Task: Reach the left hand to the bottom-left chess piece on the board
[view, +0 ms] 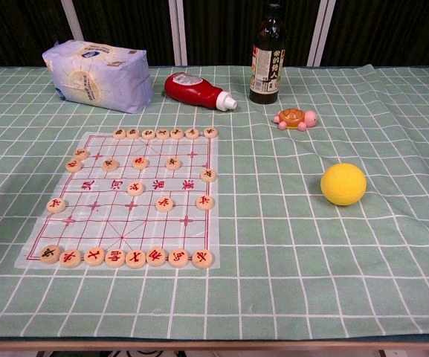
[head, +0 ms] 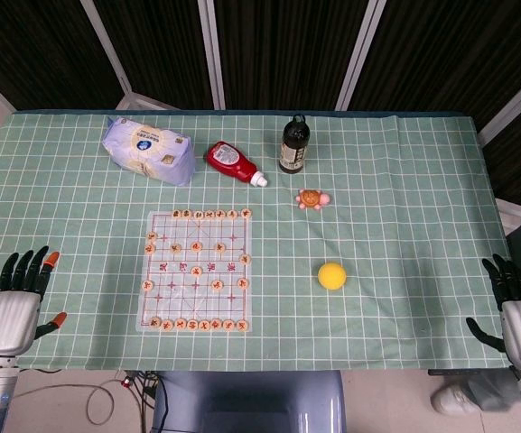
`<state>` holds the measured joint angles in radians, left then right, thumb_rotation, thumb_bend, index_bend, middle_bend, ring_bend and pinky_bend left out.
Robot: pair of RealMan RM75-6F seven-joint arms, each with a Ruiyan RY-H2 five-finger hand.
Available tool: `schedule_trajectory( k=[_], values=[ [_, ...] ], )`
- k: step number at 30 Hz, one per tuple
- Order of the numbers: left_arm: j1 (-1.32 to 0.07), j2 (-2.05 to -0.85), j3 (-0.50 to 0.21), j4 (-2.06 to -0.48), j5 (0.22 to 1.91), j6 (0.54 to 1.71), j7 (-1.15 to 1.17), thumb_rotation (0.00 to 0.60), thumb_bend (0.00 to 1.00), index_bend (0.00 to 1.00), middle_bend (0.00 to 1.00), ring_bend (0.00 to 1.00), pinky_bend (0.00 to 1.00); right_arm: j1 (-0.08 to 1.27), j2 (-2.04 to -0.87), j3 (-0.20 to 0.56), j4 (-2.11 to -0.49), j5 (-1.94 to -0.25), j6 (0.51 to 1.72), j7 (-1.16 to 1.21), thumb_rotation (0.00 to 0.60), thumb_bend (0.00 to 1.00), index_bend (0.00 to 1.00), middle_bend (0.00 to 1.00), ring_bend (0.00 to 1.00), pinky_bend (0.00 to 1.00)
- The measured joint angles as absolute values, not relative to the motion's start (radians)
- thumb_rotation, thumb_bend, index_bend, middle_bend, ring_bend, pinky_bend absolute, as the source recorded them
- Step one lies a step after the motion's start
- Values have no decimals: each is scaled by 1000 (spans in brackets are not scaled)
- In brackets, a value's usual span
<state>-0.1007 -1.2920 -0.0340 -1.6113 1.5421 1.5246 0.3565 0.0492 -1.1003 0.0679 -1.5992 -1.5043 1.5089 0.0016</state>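
A clear chess board (head: 197, 271) (view: 128, 201) lies on the green checked cloth with several round wooden pieces on it. The bottom-left piece (head: 154, 322) (view: 50, 253) sits at the near left corner of the board. My left hand (head: 21, 298) rests at the table's left front edge, fingers spread and empty, well to the left of that piece. Over at the right front edge lies my right hand (head: 513, 302), also spread and empty. Neither hand shows in the chest view.
A yellow ball (head: 332, 275) (view: 343, 184) lies right of the board. Behind it are a toy turtle (head: 311, 199) (view: 296, 118), a dark bottle (head: 294, 144) (view: 268, 56), a red ketchup bottle (head: 234, 163) (view: 197, 91) and a tissue pack (head: 148, 149) (view: 97, 74).
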Motion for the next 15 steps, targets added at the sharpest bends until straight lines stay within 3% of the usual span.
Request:
schedule_trajectory(
  k=[15],
  values=[
    [-101,-1290,-31,-1617,1539,1518,360,600,8,0,0,0,0,49,-1097,67,-1605,-1501,1506,0,600,271,0,0,0,0]
  ],
)
